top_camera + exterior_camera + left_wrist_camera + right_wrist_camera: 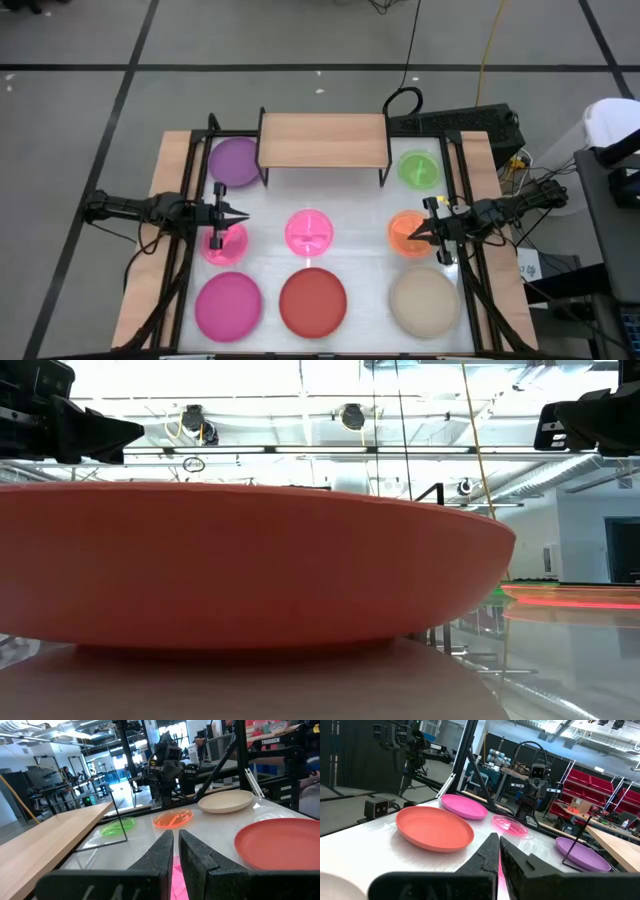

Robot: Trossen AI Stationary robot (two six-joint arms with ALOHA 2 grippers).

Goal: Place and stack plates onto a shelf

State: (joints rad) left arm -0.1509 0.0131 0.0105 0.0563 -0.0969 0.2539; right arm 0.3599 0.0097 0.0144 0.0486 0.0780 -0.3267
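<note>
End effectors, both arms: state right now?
Left end effector: closed, holding nothing, above the small pink plate at the table's left.
Right end effector: closed, holding nothing, over the orange plate.

One word could be read: "TROSSEN", in white letters on a black panel [270, 741] in the room behind the table, seen in the left wrist view. Nothing else was legible.
</note>
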